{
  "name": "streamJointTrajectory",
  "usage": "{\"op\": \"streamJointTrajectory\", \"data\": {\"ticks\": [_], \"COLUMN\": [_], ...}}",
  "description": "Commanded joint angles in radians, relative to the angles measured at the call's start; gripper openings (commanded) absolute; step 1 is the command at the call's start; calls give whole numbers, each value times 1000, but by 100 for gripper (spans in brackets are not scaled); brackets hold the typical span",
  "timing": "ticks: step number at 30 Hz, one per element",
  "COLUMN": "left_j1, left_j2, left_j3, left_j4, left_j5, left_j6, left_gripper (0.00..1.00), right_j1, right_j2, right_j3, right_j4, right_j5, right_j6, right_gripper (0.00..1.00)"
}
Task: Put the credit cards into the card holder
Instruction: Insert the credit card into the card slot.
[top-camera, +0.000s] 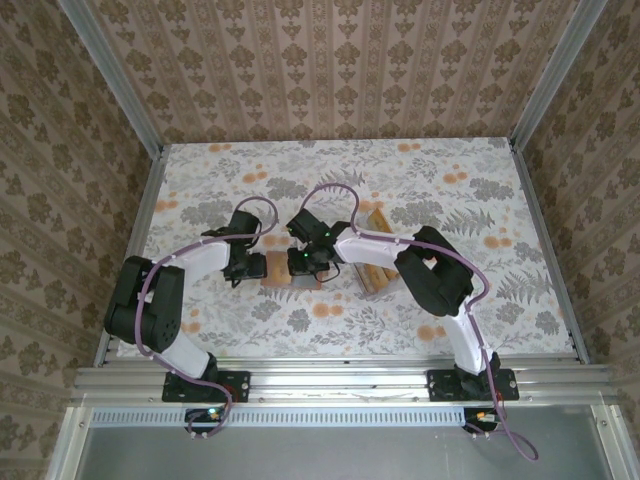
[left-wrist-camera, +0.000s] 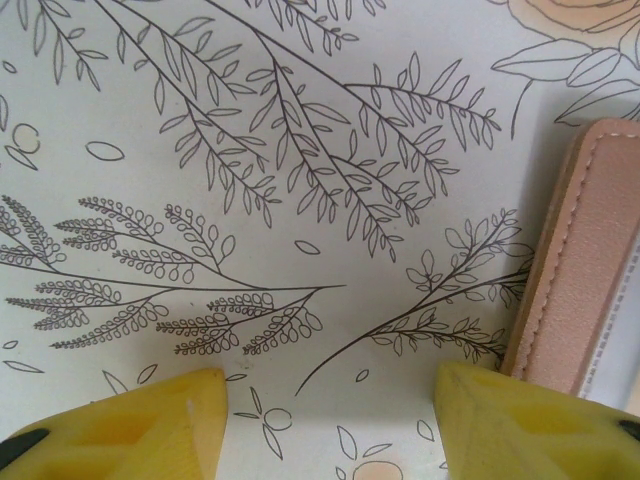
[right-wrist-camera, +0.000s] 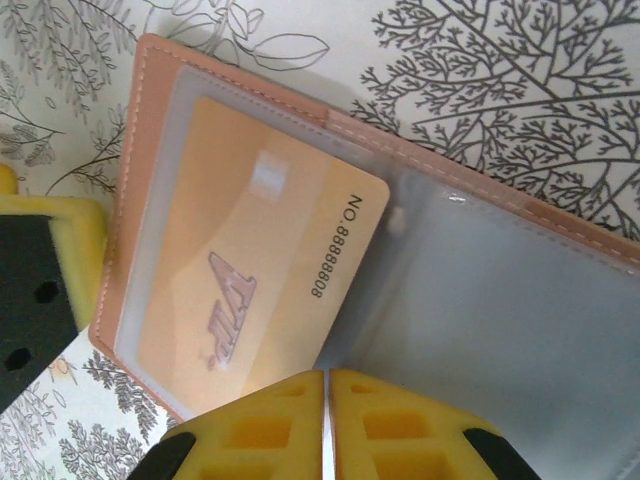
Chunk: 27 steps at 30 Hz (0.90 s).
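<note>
My right claw (right-wrist-camera: 327, 425) is closed. Its two yellow fingertips meet with only a hairline between them, right at the near edge of an orange card (right-wrist-camera: 250, 270). I cannot tell whether they pinch the card's edge, the clear sleeve or nothing at all. The card lies partway inside a clear plastic pocket of the open card holder (right-wrist-camera: 150, 120), a salmon-pink leather-like wallet with stitched edges. On the card I read slanted "VIP" lettering and, along one long side, "NO.88888808". A small pale patch near the top is too glossy to make out. To the right, grey lining shows through the plastic. One yellow-and-black finger (right-wrist-camera: 40, 290) of my left claw sits just beside the holder's left edge.

My left claw (left-wrist-camera: 330, 420) stands about half open with nothing in its grasp — between its fingers is just the fern-and-leaf printed table cover (left-wrist-camera: 250, 150). Its right fingertip (left-wrist-camera: 500, 420) sits against the holder's stitched edge.

From above, the card holder lies flat near the middle of the table. My left claw is at its left side and my right claw over it. More tan-orange cards (top-camera: 377, 222) lie just to its right, partly hidden under my right forearm.
</note>
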Motion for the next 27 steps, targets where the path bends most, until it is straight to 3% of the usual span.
{"op": "streamJointTrajectory", "data": {"ticks": [1,27], "left_j1": [-4,-6], "left_j2": [36,36], "left_j3": [-37,-42], "left_j4": [6,10], "left_j5": [35,36], "left_j6": [-4,-4], "left_gripper": [58,58], "right_j1": [-3,18], "right_j2": [-39,32], "right_j3": [-18,87], "right_j4": [-2,-38], "right_j5": [25,7], "right_j6": [10,0], "right_gripper": [10,10]}}
